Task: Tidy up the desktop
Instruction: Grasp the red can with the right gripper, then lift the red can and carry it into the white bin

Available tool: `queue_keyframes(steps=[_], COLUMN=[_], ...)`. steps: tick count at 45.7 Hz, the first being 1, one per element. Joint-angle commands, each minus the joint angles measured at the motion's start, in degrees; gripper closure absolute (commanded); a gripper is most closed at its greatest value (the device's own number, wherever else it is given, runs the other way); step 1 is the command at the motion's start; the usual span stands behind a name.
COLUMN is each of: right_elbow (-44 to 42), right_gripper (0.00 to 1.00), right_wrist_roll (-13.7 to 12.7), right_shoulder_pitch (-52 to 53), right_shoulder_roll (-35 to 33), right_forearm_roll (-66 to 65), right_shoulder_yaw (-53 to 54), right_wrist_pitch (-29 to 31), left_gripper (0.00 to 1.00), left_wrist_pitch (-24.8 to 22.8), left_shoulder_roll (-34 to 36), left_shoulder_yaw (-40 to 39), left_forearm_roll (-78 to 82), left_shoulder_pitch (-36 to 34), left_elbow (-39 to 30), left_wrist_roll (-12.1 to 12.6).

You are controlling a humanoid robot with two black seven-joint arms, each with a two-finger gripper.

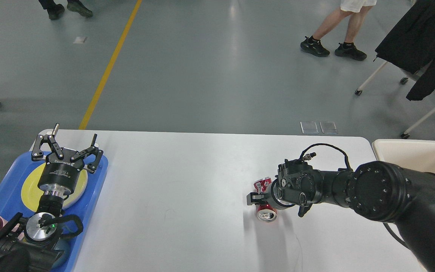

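blue tray (96,177) — yellow plate (28,189) inside; cream bin (410,151)

A robotics test hall or lab, by the look of it: a wide, glossy grey poured floor (210,68) marked with a yellow lane line (108,68), the kind laid down in industrial work areas. A white counter (187,196) with rounded corners stands in the open floor rather than against a wall. People in shorts and black sneakers (330,48) walk past beyond it, and more shoes (66,8) show at the upper left. At right, a white chair on castors (425,98) carries a black jacket (421,41). Two clear floor plates (318,127) sit just beyond the counter's far edge. Black robot arms (383,192) reach over the counter.
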Motion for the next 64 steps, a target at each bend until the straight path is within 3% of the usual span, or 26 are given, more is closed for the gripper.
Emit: queue_keyframes(steps=[1,12,19,36,45,50,56,58,64], right_elbow=[0.19,3.08,10.37,42.09,51.85,57.22,60.04,60.39,60.83], right_gripper=[1.0,1.0,1.0,1.0,1.0,1.0,1.0,1.0,1.0], right_wrist_roll=[-0.08,-3.16,-3.51,-3.51,-2.81,-0.35,9.83,11.86,11.61], right_shoulder_pitch=[0.23,1.98,7.6,38.35,56.11,62.44,67.37,67.9,68.17], right_shoulder_roll=[0.0,-0.53,-3.86,-14.85,-20.13,-21.97,-21.63,-21.1,-21.27], right_forearm_roll=[0.08,0.52,0.96,4.47,11.68,13.26,13.7,13.7,13.27], right_shoulder_yaw=[0.08,1.31,1.58,-5.18,-15.11,-21.61,-31.54,-34.27,-36.57], right_wrist_pitch=[0.18,0.18,0.44,3.96,14.32,16.88,19.25,20.65,20.84], left_gripper=[0.03,0.03,0.03,0.03,0.03,0.03,0.03,0.03,0.03], left_wrist_pitch=[0.01,-0.08,0.01,0.01,0.01,0.01,0.01,0.01,0.1], left_shoulder_roll=[0.0,0.0,0.0,0.0,0.0,0.0,0.09,0.09,0.0], left_shoulder_yaw=[0.0,0.0,0.0,0.0,0.0,0.0,0.0,0.0,0.0], left_forearm_roll=[0.0,0.0,0.0,0.0,0.0,0.0,0.0,0.0,0.0], left_shoulder_pitch=[0.0,0.0,0.0,0.0,0.0,0.0,0.0,0.0,0.0], left_elbow=[-0.02,-0.02,-0.02,0.07,0.07,0.07,0.07,0.07,0.07], left_wrist_roll=[-0.07,-0.07,0.01,-0.08,-0.07,-0.08,-0.08,-0.08,-0.08])
